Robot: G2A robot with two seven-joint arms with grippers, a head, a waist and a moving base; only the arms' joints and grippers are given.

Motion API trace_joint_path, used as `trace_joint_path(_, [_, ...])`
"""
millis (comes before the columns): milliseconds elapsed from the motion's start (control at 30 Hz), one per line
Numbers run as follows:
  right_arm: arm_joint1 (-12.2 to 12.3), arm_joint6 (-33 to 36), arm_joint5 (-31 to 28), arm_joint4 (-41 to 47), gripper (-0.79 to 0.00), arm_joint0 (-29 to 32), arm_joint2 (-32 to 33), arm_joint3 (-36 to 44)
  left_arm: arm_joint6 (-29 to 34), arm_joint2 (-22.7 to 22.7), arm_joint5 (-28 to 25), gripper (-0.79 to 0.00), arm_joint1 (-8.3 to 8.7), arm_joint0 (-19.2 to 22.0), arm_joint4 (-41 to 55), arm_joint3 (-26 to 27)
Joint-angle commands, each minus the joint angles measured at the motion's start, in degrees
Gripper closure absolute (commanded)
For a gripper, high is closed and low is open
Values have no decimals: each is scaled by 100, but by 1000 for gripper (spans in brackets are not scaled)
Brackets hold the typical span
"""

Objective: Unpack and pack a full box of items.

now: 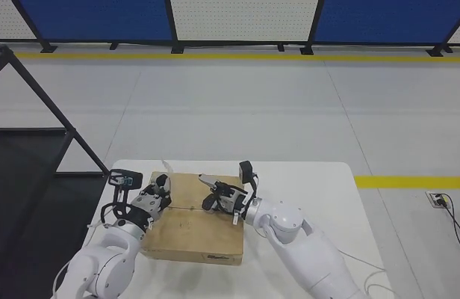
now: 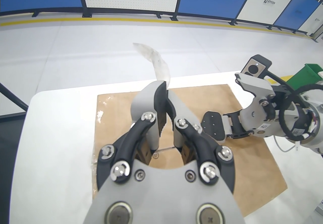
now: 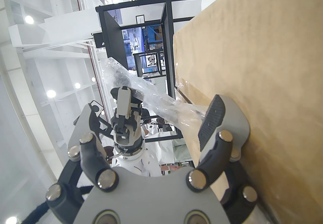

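**Tape seal coming off the box, lid flaps shut**

The cardboard box [image 1: 191,228] sits on the white counter [image 1: 319,187], towards the robot's left half of it, with both top flaps lying flat and their seam running across the lid. The left gripper [image 2: 165,93] stands over the left part of the lid with its fingers pressed together on a strip of clear tape [image 2: 156,63]. The strip rises out of the pinch and curls upward, free at its far end. Its lower end is hidden behind the fingers, so whether it is wholly off the cardboard cannot be told. A crinkled edge of clear film clings along the box's left rim.

The right gripper [image 1: 206,191] is over the middle of the lid, fingers spread wide apart and holding nothing. Its lower finger lies flat along the cardboard, either touching it or just above it, while the upper finger points up and away. That pose reads as bracing: weight on the lid would keep the light box from lifting or sliding while the tape is pulled.

By this reading, unpacking is at its first step. The seal is being stripped, and the flaps have not yet been raised. The risk is that the thin strip tears or sticks to the finger pads.
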State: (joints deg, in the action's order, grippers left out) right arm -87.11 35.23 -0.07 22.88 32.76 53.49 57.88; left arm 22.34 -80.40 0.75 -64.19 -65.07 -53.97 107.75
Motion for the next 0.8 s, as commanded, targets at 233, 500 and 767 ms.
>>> trace_joint_path(233, [-108, 42, -69, 74, -785, -199, -86, -314, -84, -92, -8, -708, -18, -107, 114, 16])
trace_joint_path(500, [-170, 86, -106, 69, -785, -288, -103, -479, -83, -132, -26, -785, -35, -146, 180, 24])
trace_joint_path(767, [-187, 115, -206, 96, -785, -317, 11, -644, 412, 183, -150, -785, -49, 158, -245, 20])
